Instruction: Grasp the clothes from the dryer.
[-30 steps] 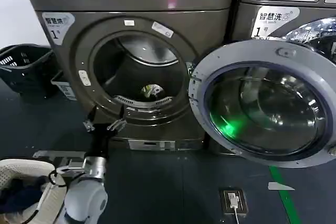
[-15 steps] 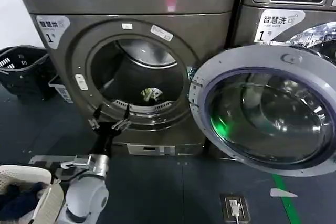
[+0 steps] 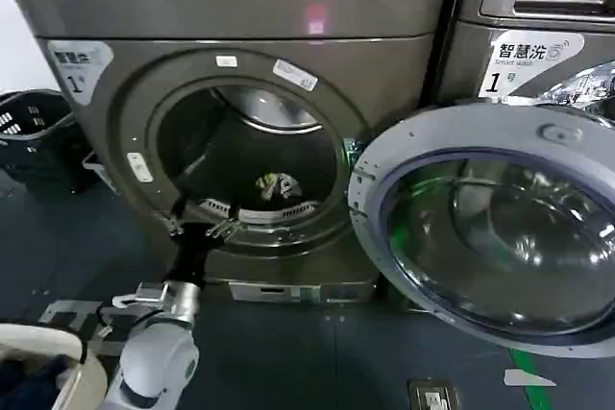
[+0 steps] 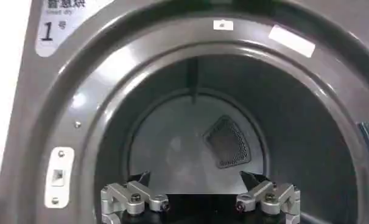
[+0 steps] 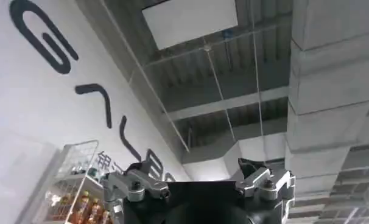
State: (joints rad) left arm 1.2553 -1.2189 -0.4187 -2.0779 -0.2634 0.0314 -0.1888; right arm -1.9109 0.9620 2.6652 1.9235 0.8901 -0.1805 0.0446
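The dryer [image 3: 240, 7] is the dark grey-brown machine with a white "1" sticker, and its round mouth stands open. Deep on the drum floor lie the clothes [image 3: 277, 184], a small yellow-green, white and dark bundle. My left gripper [image 3: 202, 228] is open at the lower left lip of the mouth, short of the bundle and to its left. In the left wrist view the left gripper [image 4: 195, 180] points into the bare drum [image 4: 190, 140] with nothing between its fingers. My right gripper [image 5: 190, 164] is open, held away and facing a ceiling.
The glass door [image 3: 500, 237] hangs open to the right of the mouth, in front of the neighbouring grey machine [image 3: 538, 45]. A dark basket [image 3: 29, 132] stands at the left. A white basket [image 3: 43, 372] holding navy garments sits by my left arm.
My left gripper has barely moved and is still at the lower lip of the drum mouth. The dryer now looks nearer and larger in the head view.
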